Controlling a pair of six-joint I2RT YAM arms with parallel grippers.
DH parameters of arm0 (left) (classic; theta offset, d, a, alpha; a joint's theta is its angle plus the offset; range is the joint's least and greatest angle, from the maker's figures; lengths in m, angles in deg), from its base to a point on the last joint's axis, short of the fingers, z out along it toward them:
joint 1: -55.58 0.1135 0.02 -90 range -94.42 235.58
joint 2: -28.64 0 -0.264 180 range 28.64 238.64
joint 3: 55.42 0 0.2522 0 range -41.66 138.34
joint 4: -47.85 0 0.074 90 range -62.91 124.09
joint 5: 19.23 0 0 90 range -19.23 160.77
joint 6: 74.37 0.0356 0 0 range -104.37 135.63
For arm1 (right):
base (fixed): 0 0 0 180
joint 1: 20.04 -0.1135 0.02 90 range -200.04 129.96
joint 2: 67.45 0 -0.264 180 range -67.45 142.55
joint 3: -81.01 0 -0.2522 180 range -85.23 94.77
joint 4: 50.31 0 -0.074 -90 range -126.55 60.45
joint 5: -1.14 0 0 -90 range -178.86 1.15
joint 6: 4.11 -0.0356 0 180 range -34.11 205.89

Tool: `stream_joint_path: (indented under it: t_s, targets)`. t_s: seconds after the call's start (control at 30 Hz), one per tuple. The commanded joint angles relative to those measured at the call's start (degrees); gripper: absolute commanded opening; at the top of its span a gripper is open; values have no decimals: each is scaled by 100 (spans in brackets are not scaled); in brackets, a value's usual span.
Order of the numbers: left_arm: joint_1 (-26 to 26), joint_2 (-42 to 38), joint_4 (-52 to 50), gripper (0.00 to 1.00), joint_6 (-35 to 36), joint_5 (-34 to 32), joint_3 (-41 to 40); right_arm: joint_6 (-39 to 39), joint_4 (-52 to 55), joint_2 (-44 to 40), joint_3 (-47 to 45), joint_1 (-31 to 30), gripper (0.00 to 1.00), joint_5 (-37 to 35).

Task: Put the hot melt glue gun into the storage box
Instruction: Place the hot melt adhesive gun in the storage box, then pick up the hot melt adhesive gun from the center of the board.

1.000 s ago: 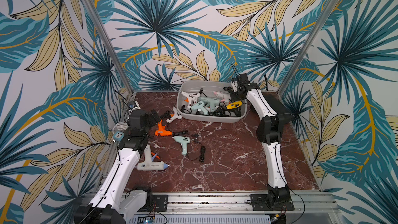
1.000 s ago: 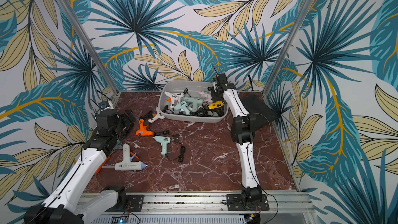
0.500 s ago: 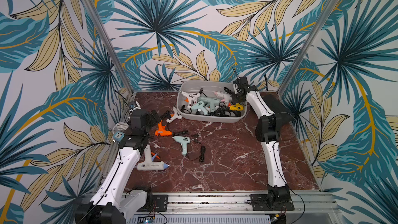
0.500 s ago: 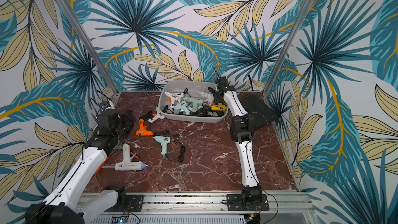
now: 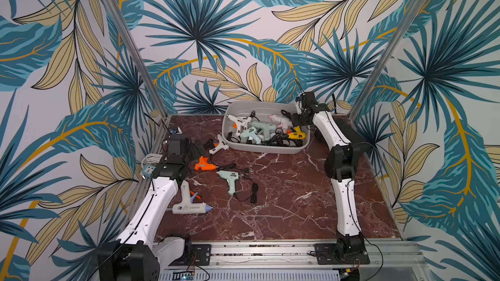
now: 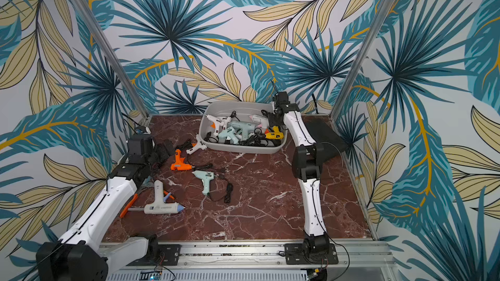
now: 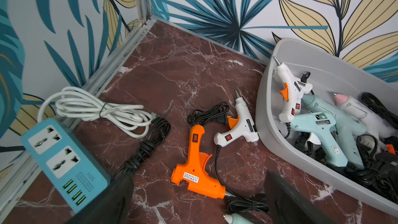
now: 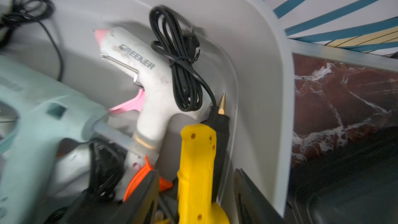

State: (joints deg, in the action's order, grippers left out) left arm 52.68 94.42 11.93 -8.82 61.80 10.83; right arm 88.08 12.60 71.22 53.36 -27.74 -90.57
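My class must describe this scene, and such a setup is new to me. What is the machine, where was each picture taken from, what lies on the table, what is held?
Two white robot arms, left and right, each ending in a two-fingered gripper, work at a dark red marbled table. Two pictures look down from above; two come from wrist cameras. A light grey plastic tub holds several glue guns. Four more lie on the table: orange, mint green, small white, large white. The left gripper is open and empty. The right gripper is open in the tub, jaws either side of a yellow glue gun; nothing is held.
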Motion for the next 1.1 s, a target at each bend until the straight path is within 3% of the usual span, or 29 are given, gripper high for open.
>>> stream_joint_path:
  t_s: [0.0,0.3,0.67,0.83,1.07]
  targets:
    - [2,156,-484,100,12,524,252,-458,76,-770,-331,-12,60,297]
    - [-1009,580,-883,99,-367,477,93,-1471,-206,-2035,-1881,-21,61,234]
    - [-2513,1271,-908,85,-1088,-23,-230,-2271,-1197,-4172,-4751,-58,66,-723]
    - [-2907,1890,-879,84,-1355,-30,-158,-2416,-1421,-4912,-5592,-71,66,-800]
    - [-3090,2386,-974,77,-1623,-78,-63,-2453,-1447,-5472,-6026,-73,66,-760]
